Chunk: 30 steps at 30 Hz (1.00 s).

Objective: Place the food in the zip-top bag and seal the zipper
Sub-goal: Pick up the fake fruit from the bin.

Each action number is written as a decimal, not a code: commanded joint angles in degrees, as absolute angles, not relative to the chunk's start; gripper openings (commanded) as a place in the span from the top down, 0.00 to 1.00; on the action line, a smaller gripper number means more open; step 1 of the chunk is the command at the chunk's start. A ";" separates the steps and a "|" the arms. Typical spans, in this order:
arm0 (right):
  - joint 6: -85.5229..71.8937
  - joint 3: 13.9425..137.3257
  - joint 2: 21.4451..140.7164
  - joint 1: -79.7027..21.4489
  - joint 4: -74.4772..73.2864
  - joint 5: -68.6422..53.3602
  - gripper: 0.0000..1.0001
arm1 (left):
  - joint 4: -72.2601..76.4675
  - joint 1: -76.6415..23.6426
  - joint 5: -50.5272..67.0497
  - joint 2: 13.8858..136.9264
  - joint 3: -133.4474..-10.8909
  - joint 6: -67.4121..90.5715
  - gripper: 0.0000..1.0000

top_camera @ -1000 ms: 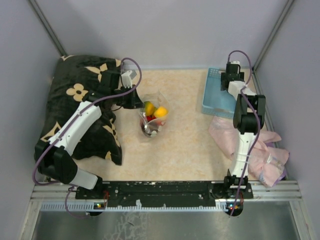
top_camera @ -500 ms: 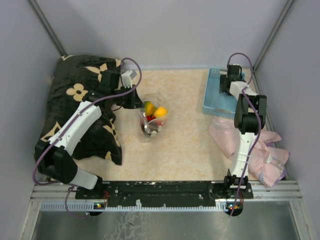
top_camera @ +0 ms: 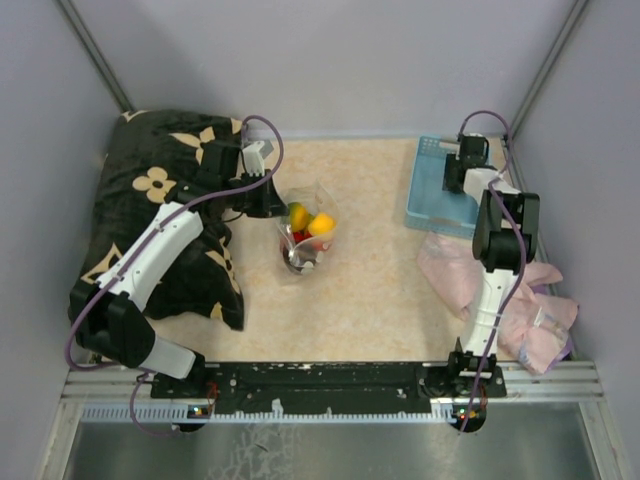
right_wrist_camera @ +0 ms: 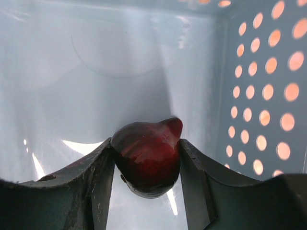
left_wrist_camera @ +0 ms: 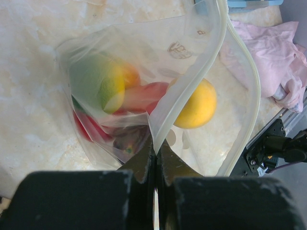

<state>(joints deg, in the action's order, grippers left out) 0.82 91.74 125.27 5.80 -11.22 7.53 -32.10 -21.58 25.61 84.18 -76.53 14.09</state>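
Note:
The clear zip-top bag (top_camera: 305,235) lies mid-table with its mouth open, and it also shows in the left wrist view (left_wrist_camera: 144,86). Several toy foods sit inside: green, yellow (left_wrist_camera: 195,104), orange, red. My left gripper (left_wrist_camera: 156,146) is shut on the bag's rim by the zipper strip (left_wrist_camera: 192,81). My right gripper (right_wrist_camera: 147,165) is down inside the light blue basket (top_camera: 432,185), shut on a dark maroon toy food (right_wrist_camera: 147,155). In the top view the right gripper (top_camera: 458,165) hides that food.
A black floral pillow (top_camera: 160,200) lies under and left of the left arm. A pink cloth (top_camera: 530,300) lies at the right, near the right arm's base. Grey walls close in on three sides. The basket wall (right_wrist_camera: 268,86) is perforated.
My right wrist has shifted slightly toward the front over the basket. The left arm and the bag have not moved.

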 commanded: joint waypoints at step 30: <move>-8.23 62.86 73.33 -4.77 -11.15 -3.89 0.64 | -31.07 -21.27 25.66 82.03 -76.59 13.70 1.00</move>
